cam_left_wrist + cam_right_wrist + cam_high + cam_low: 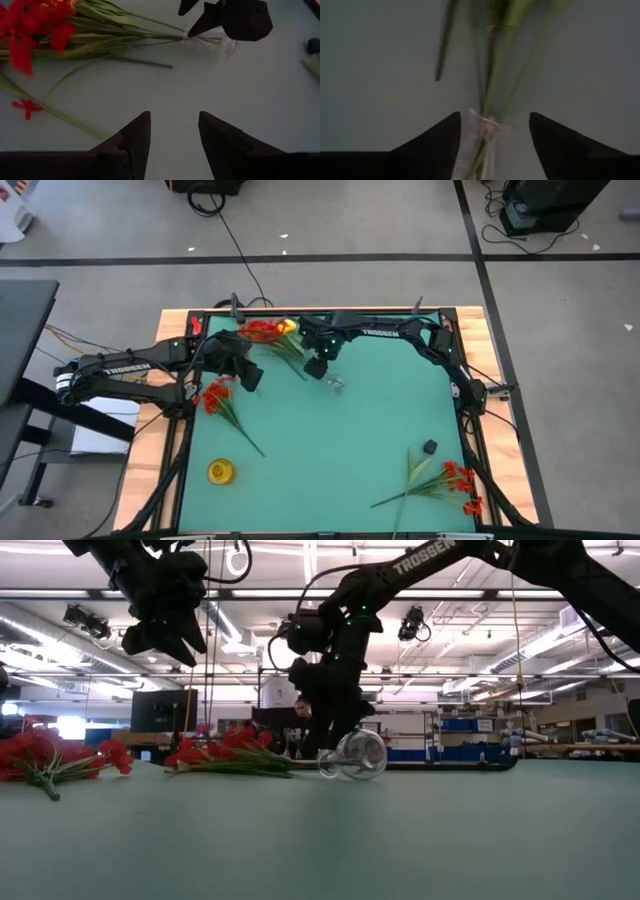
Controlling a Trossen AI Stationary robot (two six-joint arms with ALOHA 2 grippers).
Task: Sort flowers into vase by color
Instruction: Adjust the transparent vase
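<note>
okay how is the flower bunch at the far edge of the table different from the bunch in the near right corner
The far bunch mixes red blossoms with a yellow one; the near-right bunch shows only red. The far bunch's stems run into a clear vase lying on its side beneath the right gripper; the near-right bunch lies loose, away from both arms. Both lie flat on the green table, with long green stems.
</note>
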